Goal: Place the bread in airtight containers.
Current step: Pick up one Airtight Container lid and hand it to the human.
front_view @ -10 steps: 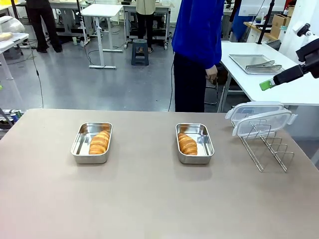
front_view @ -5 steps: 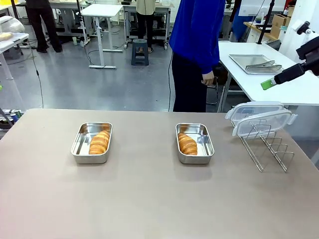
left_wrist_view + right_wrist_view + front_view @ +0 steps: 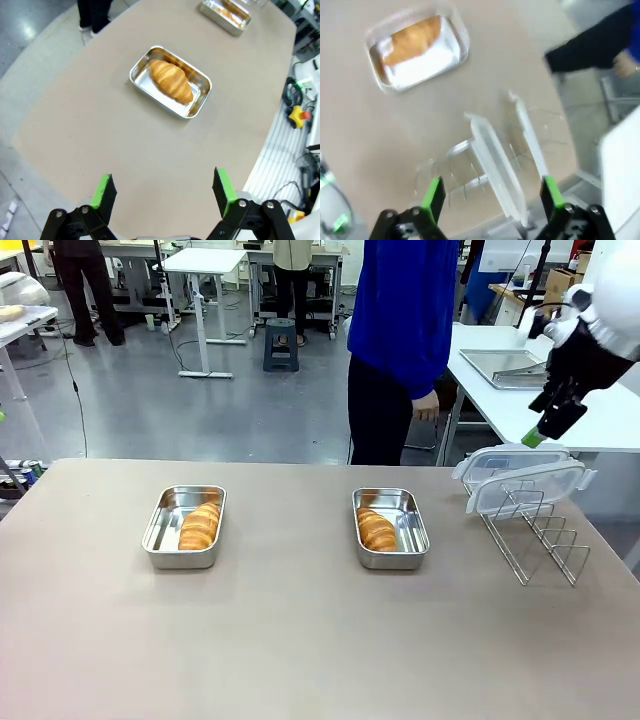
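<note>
Two steel containers stand uncovered on the brown table. The left container [image 3: 165, 520] holds a croissant [image 3: 200, 526], and the right container [image 3: 412, 525] holds another croissant [image 3: 376, 530]. Two clear lids [image 3: 520, 475] lean in a wire rack [image 3: 535, 535] at the right. My right gripper [image 3: 548, 428] hangs just above those lids, open and empty; its wrist view, blurred, has the lids [image 3: 497, 167] between its spread fingers [image 3: 434, 197]. My left gripper [image 3: 164, 189] is open and empty, high above the table, looking down on one container [image 3: 200, 97] and its croissant [image 3: 171, 80].
A person in a blue top [image 3: 405, 310] stands at the table's far edge, one hand [image 3: 427, 403] hanging down. A flat metal tray with tongs [image 3: 510, 367] lies on a white side table at the back right. The second container [image 3: 226, 15] shows at the top of the left wrist view.
My right arm has swung in from the far right and turned downward, so its gripper now hangs over the lids. The person shifted slightly. Containers and croissants have not moved.
</note>
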Action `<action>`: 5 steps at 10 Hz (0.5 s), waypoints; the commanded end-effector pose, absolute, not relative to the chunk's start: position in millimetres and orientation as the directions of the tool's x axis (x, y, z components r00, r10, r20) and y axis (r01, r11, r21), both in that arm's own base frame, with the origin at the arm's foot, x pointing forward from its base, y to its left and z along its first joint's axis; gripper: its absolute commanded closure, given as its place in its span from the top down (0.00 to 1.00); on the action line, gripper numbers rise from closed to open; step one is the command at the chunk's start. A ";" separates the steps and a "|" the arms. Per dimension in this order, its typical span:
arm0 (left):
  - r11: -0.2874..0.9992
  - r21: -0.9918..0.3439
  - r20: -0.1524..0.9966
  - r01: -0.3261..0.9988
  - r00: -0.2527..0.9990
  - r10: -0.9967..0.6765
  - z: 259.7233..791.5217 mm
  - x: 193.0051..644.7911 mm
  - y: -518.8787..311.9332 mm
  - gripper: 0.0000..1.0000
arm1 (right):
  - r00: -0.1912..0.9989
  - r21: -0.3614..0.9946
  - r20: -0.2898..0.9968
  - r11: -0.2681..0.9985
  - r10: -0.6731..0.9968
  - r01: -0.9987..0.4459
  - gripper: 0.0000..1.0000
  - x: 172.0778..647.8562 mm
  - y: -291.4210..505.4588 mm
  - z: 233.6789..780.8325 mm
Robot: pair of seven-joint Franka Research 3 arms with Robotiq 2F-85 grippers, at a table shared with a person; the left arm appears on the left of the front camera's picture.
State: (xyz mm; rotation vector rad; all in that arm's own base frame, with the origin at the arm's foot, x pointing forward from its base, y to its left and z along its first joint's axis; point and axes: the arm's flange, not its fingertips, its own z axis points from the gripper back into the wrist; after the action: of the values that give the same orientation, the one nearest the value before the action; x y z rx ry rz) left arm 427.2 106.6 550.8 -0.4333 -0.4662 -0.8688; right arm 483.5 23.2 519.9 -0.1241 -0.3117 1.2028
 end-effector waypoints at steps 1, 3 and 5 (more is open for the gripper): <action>0.566 -0.177 0.562 0.805 0.555 -0.614 554.3 427.4 106.2 1.00 | 0.123 -0.311 -0.125 0.079 0.984 -0.947 1.00 465.6 28.0 520.1; 0.566 -0.177 0.562 0.805 0.555 -0.614 554.3 427.4 106.2 1.00 | 0.044 -0.264 -0.240 -0.022 0.970 -0.964 1.00 460.4 34.4 511.3; 0.566 -0.177 0.562 0.805 0.555 -0.614 554.3 427.4 106.2 1.00 | 0.114 -0.254 -0.197 0.062 0.974 -0.965 1.00 465.5 34.5 511.4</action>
State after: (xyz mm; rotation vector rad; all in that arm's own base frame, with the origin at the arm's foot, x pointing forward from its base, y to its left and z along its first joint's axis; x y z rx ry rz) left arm 427.3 106.8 551.1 -0.4329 -0.4665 -0.8686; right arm 464.2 36.3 506.6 -0.3885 0.0074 1.4957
